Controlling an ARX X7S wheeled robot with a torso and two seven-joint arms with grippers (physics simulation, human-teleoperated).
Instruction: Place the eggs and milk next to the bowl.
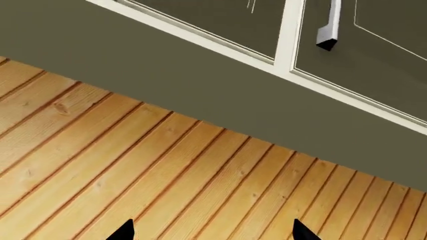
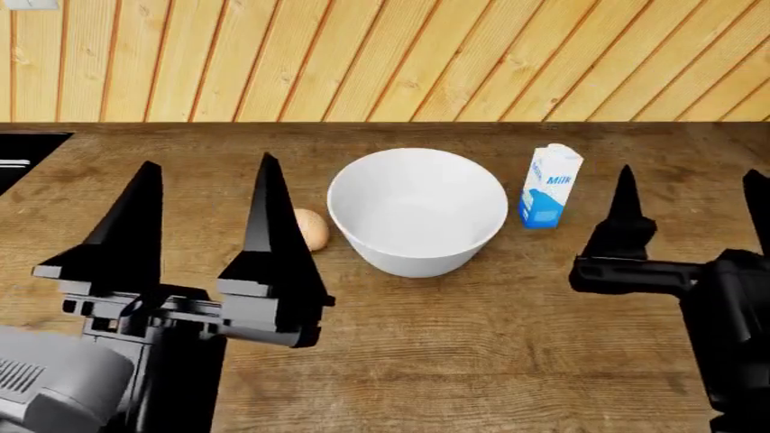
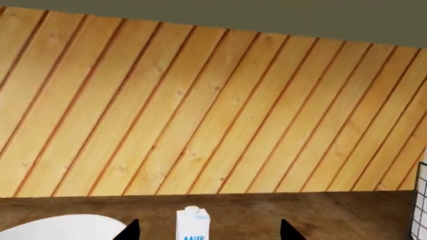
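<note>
My left pincer (image 2: 205, 194) is raised over the near left part of the wooden bench (image 2: 481, 361), its two black fingers spread wide and holding nothing. My right pincer (image 2: 692, 203) is up at the right edge of the head view, also spread and empty; one finger is partly cut off by the frame.

The white bowl (image 2: 417, 209) sits near the middle of the bench. One tan egg (image 2: 312, 229) lies just to its left, partly hidden behind my left pincer's inner finger, so I cannot tell whether the shell touches the bowl wall. I see only this one egg. The milk carton (image 2: 553, 186) stands upright just beside the bowl on its right, white on top and blue below, with a small gap between them.

From my right wrist camera the carton's top (image 3: 193, 225) shows between my two fingertips, with the bowl's rim (image 3: 60, 227) off to one side and the plank wall (image 3: 213, 110) behind. My left wrist camera shows only that plank wall, a grey-green cabinet (image 1: 167, 65) and a white handle (image 1: 328, 30).
</note>
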